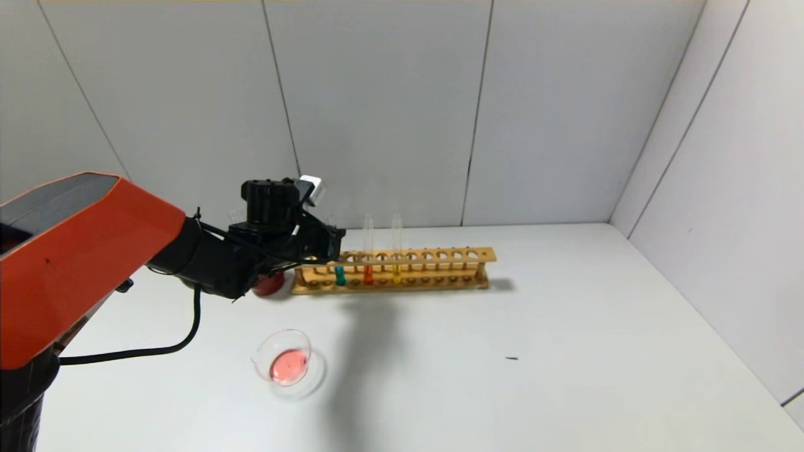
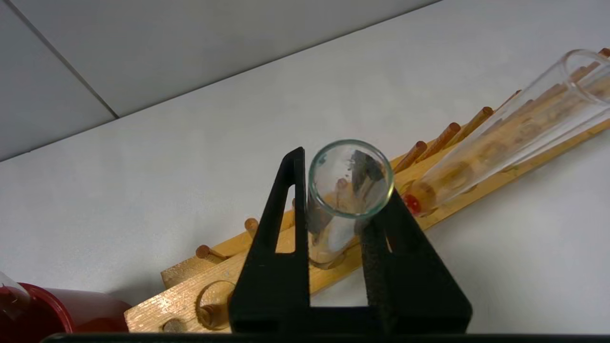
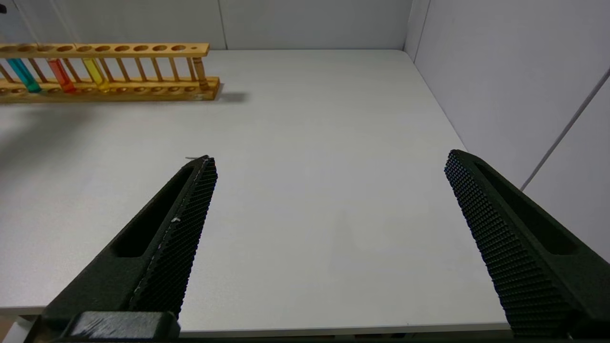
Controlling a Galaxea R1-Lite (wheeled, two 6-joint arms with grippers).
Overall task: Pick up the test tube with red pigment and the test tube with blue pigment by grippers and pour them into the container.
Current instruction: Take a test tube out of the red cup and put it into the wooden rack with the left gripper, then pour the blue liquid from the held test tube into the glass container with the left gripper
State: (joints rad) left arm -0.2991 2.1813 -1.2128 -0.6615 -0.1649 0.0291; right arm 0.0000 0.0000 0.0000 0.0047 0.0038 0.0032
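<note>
Clamping the left gripper on the upper part of the blue-pigment test tube, I see its two black fingers pressed against either side of the glass just under the rim. The tube stands upright in the wooden test tube rack, near the rack's left end, with its teal liquid at the bottom between the rack's two rails. Two holes further along the rack stands the red-pigment test tube, and next to that a tube with yellow liquid; both poke up above the top rail, ungripped. A dark red cup sits just off the rack's left end, mostly hidden behind my left arm. The glass container rests on the white table in front of the rack's left end, well apart from it, with a pool of pink-red liquid in it. My right gripper hovers over the table well to the right of the rack, its textured fingers spread wide with nothing between them.
</note>
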